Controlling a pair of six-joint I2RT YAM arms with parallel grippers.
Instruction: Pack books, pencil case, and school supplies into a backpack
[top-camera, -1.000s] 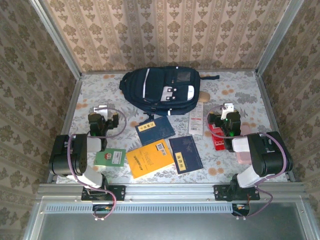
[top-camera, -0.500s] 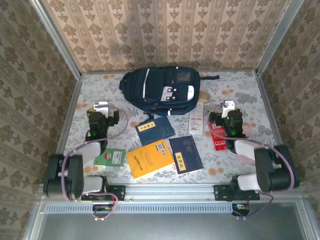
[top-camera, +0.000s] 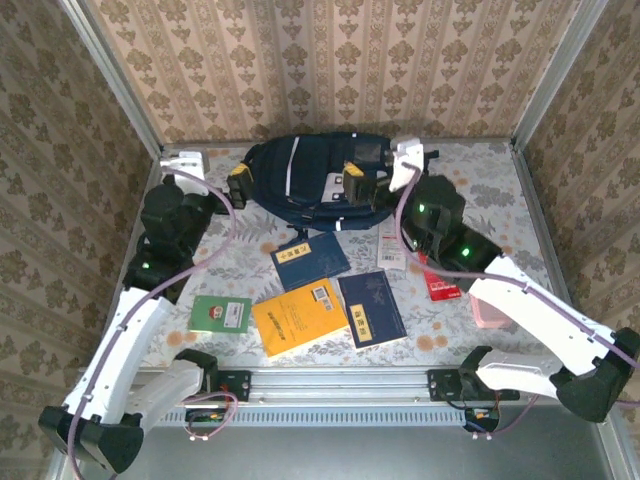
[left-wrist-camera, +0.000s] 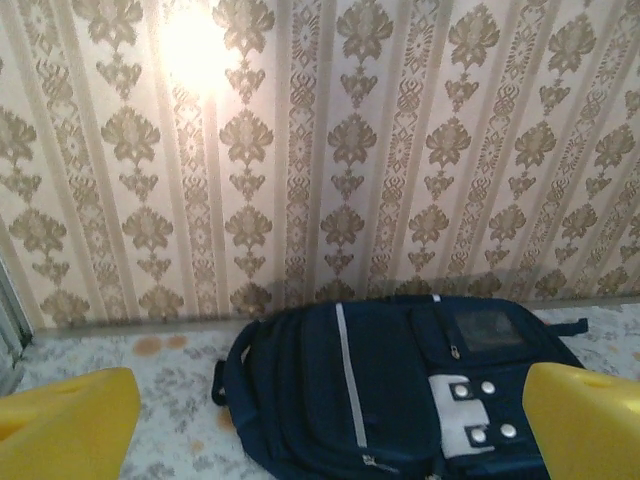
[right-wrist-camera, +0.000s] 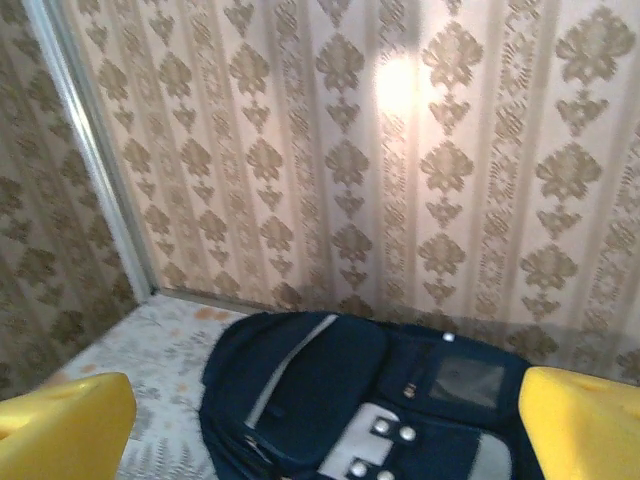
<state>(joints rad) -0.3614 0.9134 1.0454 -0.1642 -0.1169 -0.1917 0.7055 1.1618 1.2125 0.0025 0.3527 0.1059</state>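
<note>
Both pincers gape wide and hold nothing: the left gripper (left-wrist-camera: 325, 420) and right gripper (right-wrist-camera: 325, 425) show in their wrist views as yellow fingers (left-wrist-camera: 65, 425) cut off at the bottom corners. Between them the backpack (left-wrist-camera: 380, 380) lies flat against the wall (left-wrist-camera: 400, 150), its near edge out of frame. From above, the right arm (top-camera: 530, 300) hides part of the backpack's grey patch, the white packet (top-camera: 392, 240), the red pack (top-camera: 441, 287) and most of the pink thing (top-camera: 488, 314), while the four books (top-camera: 300, 318) lie uncovered on the table (top-camera: 480, 200) before the backpack.
</note>
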